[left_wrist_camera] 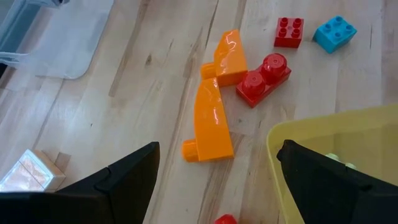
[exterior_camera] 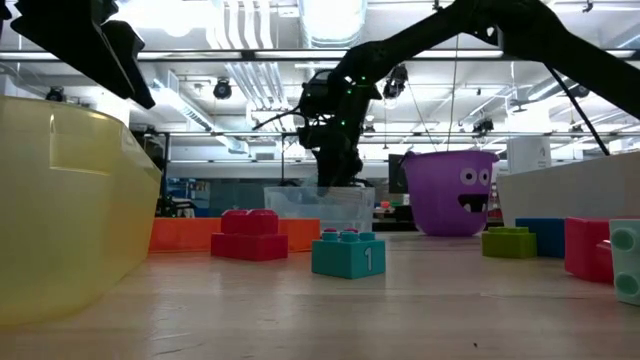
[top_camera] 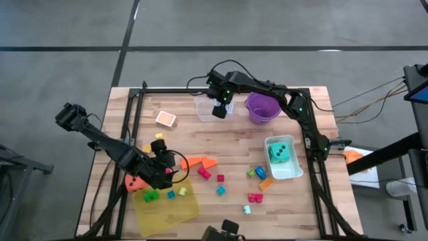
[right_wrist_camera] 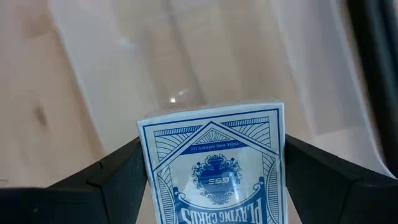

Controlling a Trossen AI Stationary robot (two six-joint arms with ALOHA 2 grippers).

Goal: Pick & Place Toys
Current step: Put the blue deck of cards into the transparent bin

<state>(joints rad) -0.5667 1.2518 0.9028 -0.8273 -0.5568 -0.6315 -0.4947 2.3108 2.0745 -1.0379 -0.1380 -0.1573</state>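
Note:
My right gripper [right_wrist_camera: 214, 171] is shut on a blue playing-card pack [right_wrist_camera: 214, 180] above the clear tub [top_camera: 206, 107] at the table's far middle; the tub's floor [right_wrist_camera: 186, 74] shows below the pack. My left gripper [left_wrist_camera: 217, 177] stands open at the near left, above two orange wedges [left_wrist_camera: 214, 118] and a red brick [left_wrist_camera: 264, 78] lying on the wood, beside the yellow tray's rim [left_wrist_camera: 323, 124]. Small bright bricks [top_camera: 221, 184] lie scattered across the table's near middle. My right gripper pinches the card pack by its two long side edges [right_wrist_camera: 144, 162] between its two fingers. The fingers come from above, pointing steeply down. The pack is lifted clear, with its printed face toward the wrist camera, over the tub.
A purple bucket [top_camera: 262, 107] stands just right of the clear tub. A pale tub [top_camera: 287, 171] at the right holds a teal die [top_camera: 279, 154]. The yellow tray [top_camera: 167, 206] lies at the near left, with an orange die [top_camera: 136, 182] beside it. Another card pack [top_camera: 165, 119] lies at the far left.

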